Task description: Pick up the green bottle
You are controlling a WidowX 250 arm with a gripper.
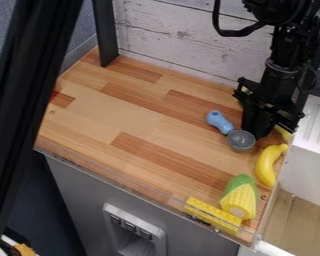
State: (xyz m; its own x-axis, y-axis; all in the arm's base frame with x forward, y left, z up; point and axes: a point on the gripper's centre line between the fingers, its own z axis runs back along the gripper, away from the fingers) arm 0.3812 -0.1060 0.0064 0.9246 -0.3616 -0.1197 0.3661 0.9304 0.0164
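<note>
The black gripper (257, 124) hangs low over the right rear of the wooden counter, directly behind a small scoop. That scoop has a grey round bowl (241, 141) and a blue handle (219, 121) pointing to the back left. A yellow banana (267, 165) lies in front and to the right of the gripper, by the counter's right edge. Toward the front right corner is a yellow corn cob (239, 199) with green husk. Part of another yellow thing (283, 133) shows just right of the gripper, mostly hidden by it.
A yellow ribbed bar (213, 215) lies along the front edge beside the corn. The wooden counter (122, 115) has a clear rim in front and a whitewashed plank wall (183, 40) behind. A white sink unit (309, 170) adjoins at right. Dark posts stand at left.
</note>
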